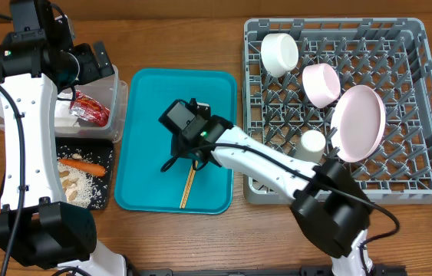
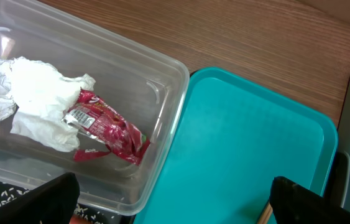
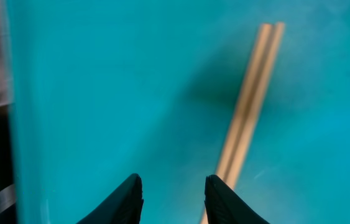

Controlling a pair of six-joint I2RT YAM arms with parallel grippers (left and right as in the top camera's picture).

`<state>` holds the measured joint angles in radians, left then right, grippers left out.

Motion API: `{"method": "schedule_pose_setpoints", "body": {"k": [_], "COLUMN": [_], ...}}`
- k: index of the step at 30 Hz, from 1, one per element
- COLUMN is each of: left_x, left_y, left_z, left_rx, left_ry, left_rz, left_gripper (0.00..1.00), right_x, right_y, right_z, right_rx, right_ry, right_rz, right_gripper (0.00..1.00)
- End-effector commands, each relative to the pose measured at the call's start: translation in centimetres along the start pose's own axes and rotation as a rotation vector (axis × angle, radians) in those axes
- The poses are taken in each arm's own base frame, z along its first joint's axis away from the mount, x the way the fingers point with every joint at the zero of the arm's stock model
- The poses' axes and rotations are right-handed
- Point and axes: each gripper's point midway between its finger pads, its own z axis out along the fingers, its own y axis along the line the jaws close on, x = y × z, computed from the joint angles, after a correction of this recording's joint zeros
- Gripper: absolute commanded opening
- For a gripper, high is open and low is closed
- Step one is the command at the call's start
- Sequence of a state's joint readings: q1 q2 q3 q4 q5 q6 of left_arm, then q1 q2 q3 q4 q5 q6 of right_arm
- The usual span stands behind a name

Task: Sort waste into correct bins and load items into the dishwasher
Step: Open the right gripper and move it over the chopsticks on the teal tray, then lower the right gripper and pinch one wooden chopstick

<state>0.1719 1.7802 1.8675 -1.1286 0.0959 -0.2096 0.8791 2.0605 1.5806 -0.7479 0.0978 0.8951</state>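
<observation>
Right arm (image 1: 262,157): stretched leftward over the teal tray (image 3: 100,93), wrist pitched down. Right gripper (image 3: 173,196): jaws narrowly apart, nothing between them; wooden chopsticks (image 3: 249,106) lay on the tray just beside one finger. Left gripper (image 2: 175,196): jaws wide apart, hovering above the clear tub (image 2: 162,81), which held the napkin (image 2: 38,99) and red wrapper (image 2: 106,127).

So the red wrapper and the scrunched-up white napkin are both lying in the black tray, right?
Not quite. The red wrapper and the scrunched-up white napkin do lie together, but in the clear plastic tub, not the black tray. That tray holds the carrot and rice. The left wrist view shows it best.
</observation>
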Motion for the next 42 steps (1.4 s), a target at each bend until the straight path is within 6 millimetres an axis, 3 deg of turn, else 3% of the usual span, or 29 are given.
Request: {"method": "schedule_pose_setpoints", "body": {"k": [1, 5, 12, 26, 42], "left_x": [-0.8, -0.8, -0.8, -0.8, -0.8], "left_y": [-0.3, -0.3, -0.3, -0.3, -0.3], "left_z": [-1.4, -1.4, -1.4, -1.4, -1.4], "left_rx": [0.004, 0.004, 0.004, 0.003, 0.004], "left_ry": [-0.044, -0.044, -0.044, -0.044, -0.044], "left_rz": [-0.001, -0.001, -0.001, -0.001, -0.001], "left_gripper": [1.0, 1.0, 1.0, 1.0, 1.0], "right_x": [-0.2, 0.5, 0.7, -0.7, -1.9], "right_y": [-1.8, -2.5, -2.8, -3.3, -1.6], "right_z": [2.2, 3.8, 4.3, 4.1, 2.2], "right_rx": [0.09, 0.12, 0.129, 0.156, 0.141], "right_ry": [-0.042, -0.023, -0.019, -0.084, -0.101], "right_rz": [0.044, 0.075, 0.087, 0.086, 0.035], "right_gripper": [0.36, 0.37, 0.37, 0.35, 0.33]}}
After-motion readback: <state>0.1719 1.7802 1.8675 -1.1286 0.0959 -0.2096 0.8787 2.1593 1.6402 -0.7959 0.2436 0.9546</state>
